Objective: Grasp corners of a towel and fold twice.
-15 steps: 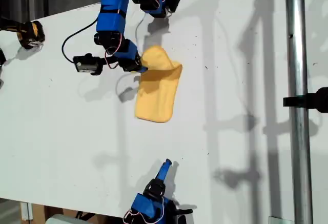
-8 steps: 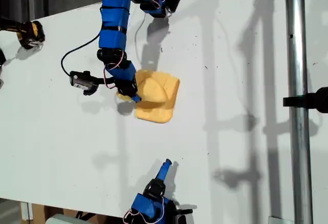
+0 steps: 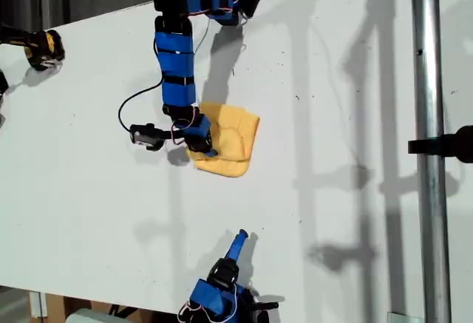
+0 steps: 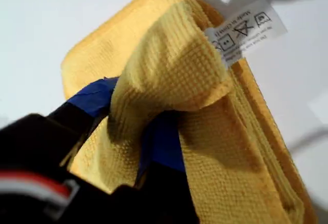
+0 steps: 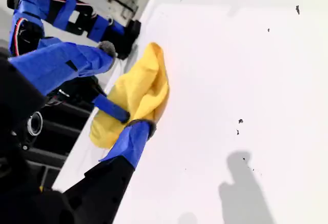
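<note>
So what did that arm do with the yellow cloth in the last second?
My first gripper, shut on a fold of the towel, carried it down the exterior view, doubling the long strip into a shorter, thicker pad. My second gripper stayed parked, apart from the cloth, and the table is unchanged.

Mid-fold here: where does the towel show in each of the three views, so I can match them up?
Exterior view: the towel lies folded on the white table, just above centre, with my first gripper at its exterior-view left edge.
First wrist view: the towel fills most of the picture, one fold pinched at the jaws.
Second wrist view: the towel sits beyond my open second gripper.
Shared landmark: the blue arm at the towel.
</note>
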Robot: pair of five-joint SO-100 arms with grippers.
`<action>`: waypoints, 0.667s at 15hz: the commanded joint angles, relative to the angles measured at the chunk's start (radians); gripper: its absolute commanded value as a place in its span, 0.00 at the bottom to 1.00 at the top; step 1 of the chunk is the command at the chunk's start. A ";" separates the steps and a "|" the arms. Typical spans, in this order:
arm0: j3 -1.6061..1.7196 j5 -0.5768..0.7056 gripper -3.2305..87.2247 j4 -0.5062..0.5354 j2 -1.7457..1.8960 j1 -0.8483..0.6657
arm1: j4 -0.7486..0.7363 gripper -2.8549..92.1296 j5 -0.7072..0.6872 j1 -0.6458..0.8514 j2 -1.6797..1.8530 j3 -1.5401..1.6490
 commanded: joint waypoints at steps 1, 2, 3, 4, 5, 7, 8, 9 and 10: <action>-0.023 -0.015 0.29 -0.003 0.006 0.012 | 0.084 0.52 -0.023 0.014 0.026 -0.143; -0.023 -0.015 0.29 -0.008 0.006 0.012 | 0.064 0.36 -0.058 0.006 0.097 -0.143; -0.023 -0.012 0.29 -0.014 0.006 0.011 | 0.029 0.22 -0.077 0.005 0.187 -0.135; -0.025 -0.009 0.29 -0.021 0.006 0.008 | 0.009 0.20 -0.101 0.008 0.282 -0.130; -0.026 -0.008 0.29 -0.025 0.006 0.008 | 0.015 0.19 -0.101 0.025 0.387 -0.110; -0.026 -0.011 0.29 -0.028 0.006 0.011 | 0.003 0.20 -0.109 0.077 0.661 0.049; -0.025 -0.012 0.29 -0.029 0.006 0.011 | 0.028 0.20 -0.109 0.109 0.807 0.146; -0.025 -0.011 0.29 -0.029 0.006 0.006 | 0.129 0.19 -0.109 0.141 0.928 0.233; -0.023 -0.006 0.28 -0.029 0.006 0.003 | 0.250 0.19 -0.100 0.164 1.034 0.347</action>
